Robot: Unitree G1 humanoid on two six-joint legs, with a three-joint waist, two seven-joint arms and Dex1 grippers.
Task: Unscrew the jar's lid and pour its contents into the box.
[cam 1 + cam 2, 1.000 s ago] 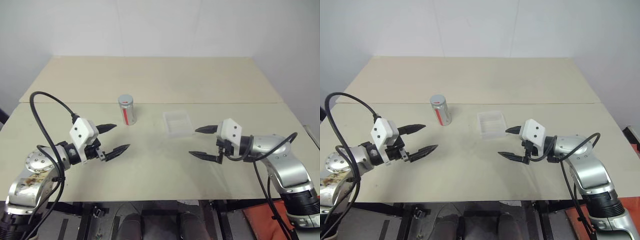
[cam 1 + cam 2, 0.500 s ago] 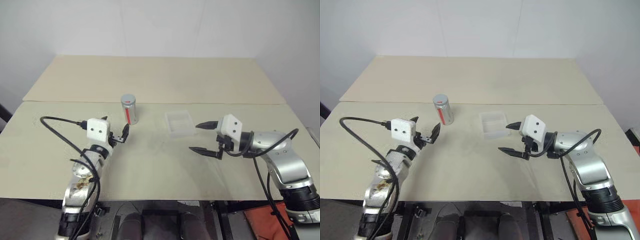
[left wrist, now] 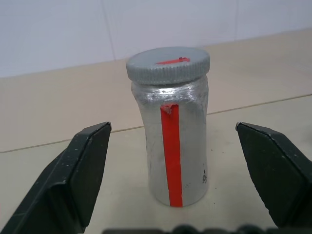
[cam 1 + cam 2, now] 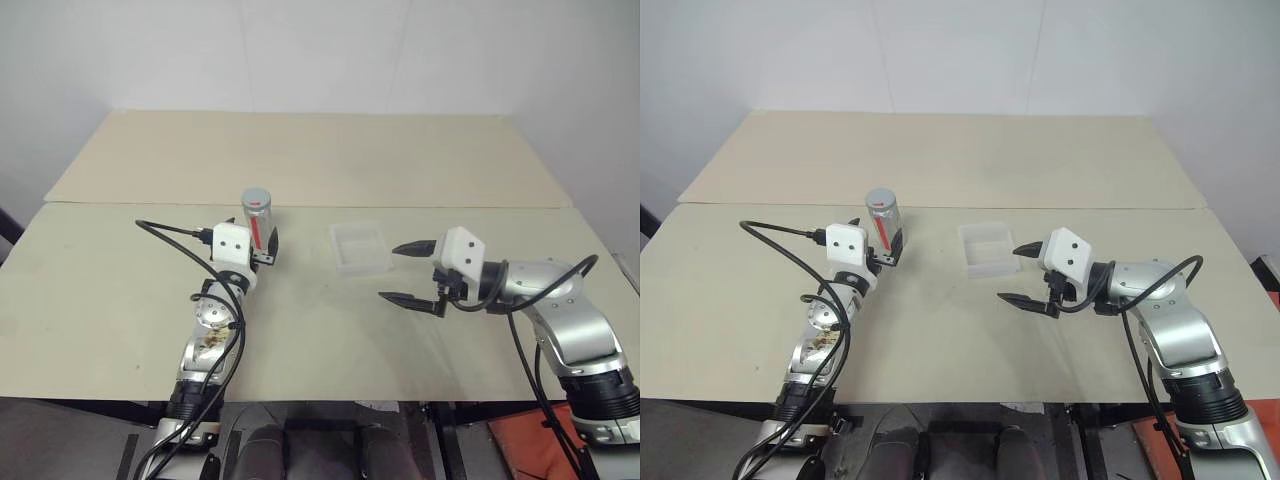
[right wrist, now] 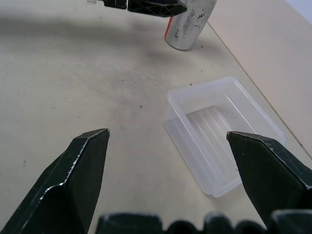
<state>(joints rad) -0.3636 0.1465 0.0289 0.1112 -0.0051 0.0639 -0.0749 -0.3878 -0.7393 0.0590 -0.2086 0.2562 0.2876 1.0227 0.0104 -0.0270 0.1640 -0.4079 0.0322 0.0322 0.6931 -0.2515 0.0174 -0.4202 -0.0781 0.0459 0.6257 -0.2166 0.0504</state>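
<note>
Reaching level, left gripper (image 3: pixel 173 146) fingers wide around jar (image 3: pixel 171 131), right gripper (image 4: pixel 408 272) spread, empty.

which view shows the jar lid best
The left wrist view: the lid sits close and sharp, screwed on the jar, ribbed edge and red mark visible. Both eye views show it as a small grey disc; the right wrist view cuts it off.

This looked like a robot test room or lab rather than a home. Two plain beige rectangular tabletops (image 4: pixel 320 150) stood pushed together with a straight seam between them, set against bare white walls (image 4: pixel 300 50). A two-armed silver metal robot with loose black cables (image 4: pixel 165 232) worked at the sparse tables, and an orange-red object (image 4: pixel 520 440) sat on the floor beneath.
</note>
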